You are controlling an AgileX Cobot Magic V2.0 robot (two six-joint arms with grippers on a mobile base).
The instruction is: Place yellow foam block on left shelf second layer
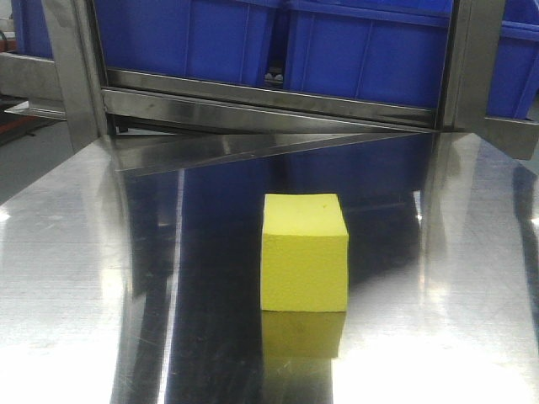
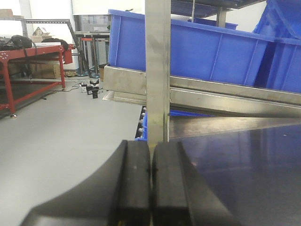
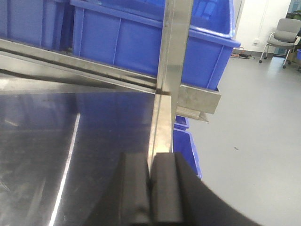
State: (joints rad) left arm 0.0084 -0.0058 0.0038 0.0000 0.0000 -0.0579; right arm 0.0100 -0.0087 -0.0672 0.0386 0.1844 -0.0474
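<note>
Exterior front-facing view has the yellow foam block (image 1: 305, 252) standing upright and alone on the steel table (image 1: 76, 295), touching nothing; neither pincer shows there, so its place relative to them cannot be told

Behind the block a slanted steel strip (image 1: 253, 147) lies under the shelf rail (image 1: 269, 105), and blue bins (image 1: 362, 50) sit on that rail

From the left wrist, the left pincer (image 2: 150, 150) has its black fingers pressed together with nothing between them. Straight ahead of it rises a steel upright (image 2: 157, 70), with the bins beyond it. The dark tabletop spreads to its right, grey floor (image 2: 61, 127) to its left, and a red workbench (image 2: 33, 52) stands far off to the left

From the right wrist, the right pincer (image 3: 150, 162) is likewise closed and empty. A second upright (image 3: 178, 47) stands just ahead, with tabletop to the left and, to the right, floor and a distant office chair (image 3: 284, 35)
</note>
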